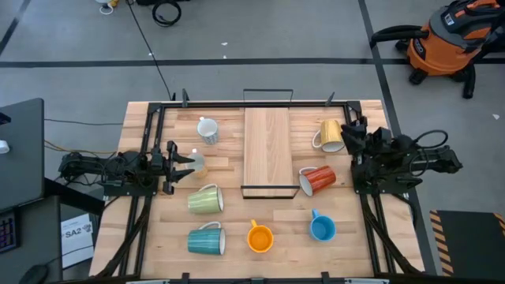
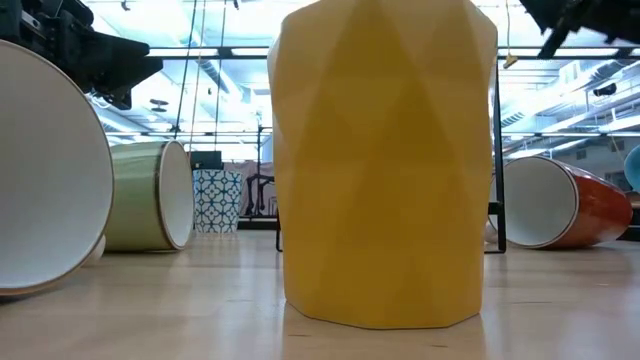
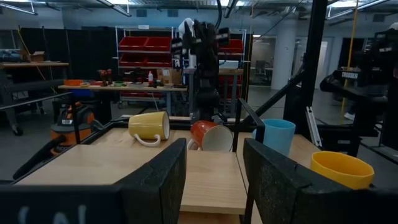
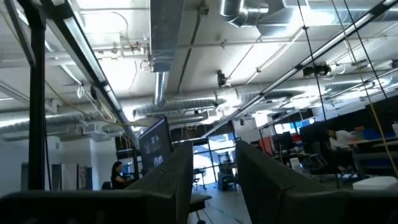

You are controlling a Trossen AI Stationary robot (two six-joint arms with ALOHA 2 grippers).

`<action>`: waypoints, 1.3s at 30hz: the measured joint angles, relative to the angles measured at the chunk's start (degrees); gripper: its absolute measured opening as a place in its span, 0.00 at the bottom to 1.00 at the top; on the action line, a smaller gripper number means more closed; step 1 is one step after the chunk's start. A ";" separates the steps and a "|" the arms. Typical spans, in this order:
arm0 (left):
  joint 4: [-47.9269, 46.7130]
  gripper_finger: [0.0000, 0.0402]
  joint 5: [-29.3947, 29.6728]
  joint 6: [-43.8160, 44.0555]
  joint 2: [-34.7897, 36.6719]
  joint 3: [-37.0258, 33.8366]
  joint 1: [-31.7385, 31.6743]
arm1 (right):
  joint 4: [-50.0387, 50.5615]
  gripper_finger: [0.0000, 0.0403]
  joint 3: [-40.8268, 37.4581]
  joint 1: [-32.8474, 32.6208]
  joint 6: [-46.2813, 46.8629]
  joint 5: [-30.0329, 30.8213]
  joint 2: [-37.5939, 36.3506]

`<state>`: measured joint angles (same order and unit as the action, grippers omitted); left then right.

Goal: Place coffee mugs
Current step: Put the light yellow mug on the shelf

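While the left arm waits and the right arm moves at the sides of the table (image 1: pixel 150 260), the mugs are spread on the wood around a long board (image 1: pixel 267 148) in a thin black frame. On the left of the board, a white patterned mug (image 1: pixel 208 130) stands at the back. A pale green mug (image 1: pixel 205 199) lies on its side nearer the front, and a teal mug (image 1: pixel 206 240) lies on its side close to the front edge. An orange mug (image 1: pixel 259 237) stands in front of the board, and a blue mug (image 1: pixel 322 228) stands to its right. A red mug (image 1: pixel 318 180) lies beside the board's right front corner, and a yellow mug (image 1: pixel 331 135) lies farther back. The left gripper (image 1: pixel 189 163) is released, its fingers (image 3: pixel 155 180) apart, just beside a tan object that I cannot identify. The right gripper (image 1: pixel 353 140) is near the yellow mug, also released, with a gap between its fingers (image 4: pixel 169 180)
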<state>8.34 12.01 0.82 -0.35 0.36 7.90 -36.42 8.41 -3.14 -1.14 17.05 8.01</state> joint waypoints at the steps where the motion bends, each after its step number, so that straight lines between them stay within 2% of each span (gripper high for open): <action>1: 0.00 0.41 0.00 0.00 0.00 0.00 0.00 | 0.06 0.31 1.38 0.00 -0.07 0.62 1.43; 8: 0.00 0.41 0.00 0.00 -0.01 0.00 0.00 | 3.55 0.36 12.07 0.00 -0.56 9.15 9.78; 13: -0.02 0.41 0.00 0.02 -0.01 0.00 -0.01 | 20.04 0.48 21.76 0.02 -0.56 15.62 14.56; 20: -0.02 0.41 0.00 -0.02 -0.01 0.00 0.00 | 44.15 0.64 35.95 0.02 -0.39 20.89 23.82; 28: -0.02 0.41 0.00 0.00 -0.01 0.00 0.00 | 71.41 0.69 47.38 0.02 3.98 20.90 34.50; 39: -0.02 0.41 -0.02 0.00 -0.01 0.00 0.00 | 93.37 0.69 48.98 0.02 5.14 18.81 43.32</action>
<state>8.32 11.99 0.82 -0.36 0.36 7.90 56.95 57.39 -3.11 4.01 35.87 51.32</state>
